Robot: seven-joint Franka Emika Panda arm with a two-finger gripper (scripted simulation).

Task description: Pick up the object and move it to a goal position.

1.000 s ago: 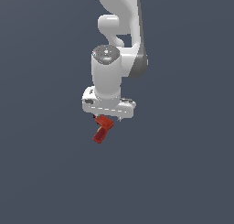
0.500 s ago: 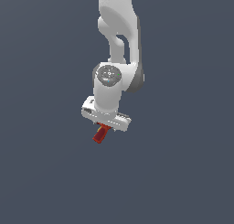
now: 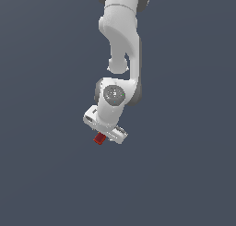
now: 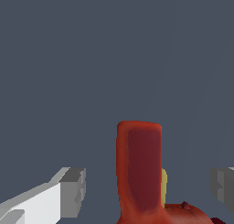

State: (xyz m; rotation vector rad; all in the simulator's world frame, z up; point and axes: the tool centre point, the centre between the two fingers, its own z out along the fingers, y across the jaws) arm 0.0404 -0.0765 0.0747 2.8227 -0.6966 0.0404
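The red object [image 3: 99,138] was seen between the spread fingers [image 4: 73,191] of the end effector [image 3: 107,132]. Whether it was clamped could not be told. Given the gaps visible beside it, it could be dropped during transport.

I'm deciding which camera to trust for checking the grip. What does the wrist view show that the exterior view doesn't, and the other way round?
Only the wrist view shows the red object's yellow patch and the gaps between it and the two grey fingertips. Only the exterior view shows the white arm and how little of the red object sticks out beneath the claw. Both show the red object between the fingers against a plain grey background.
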